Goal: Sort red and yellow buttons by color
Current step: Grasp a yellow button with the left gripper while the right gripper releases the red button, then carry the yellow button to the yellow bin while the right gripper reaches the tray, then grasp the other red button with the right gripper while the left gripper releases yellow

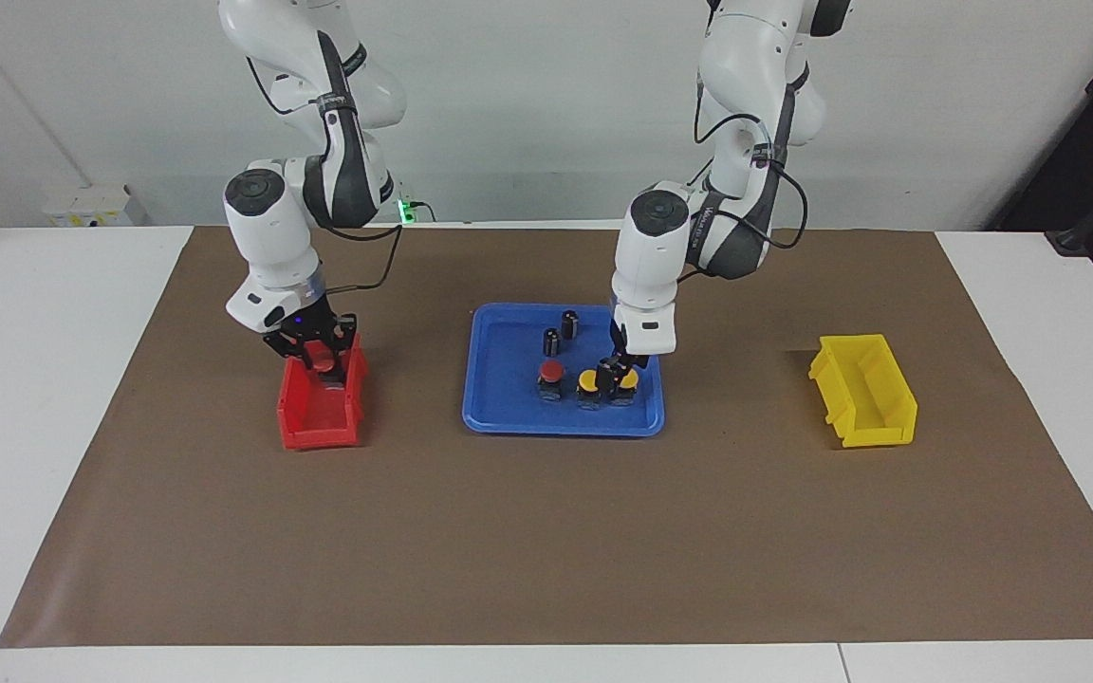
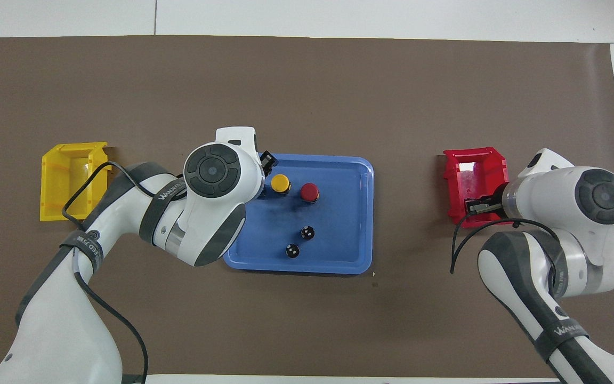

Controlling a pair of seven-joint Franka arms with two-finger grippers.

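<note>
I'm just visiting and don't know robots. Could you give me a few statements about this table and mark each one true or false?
1. The right gripper holds a red button over the red bin. True.
2. The yellow bin already holds a button. False: it looks empty.
3. A red button sits on the blue tray. True.
4. The left gripper is over the yellow bin. False: it is down at the yellow buttons on the tray.
5. Two small black cylinders stand on the tray. True.
</note>
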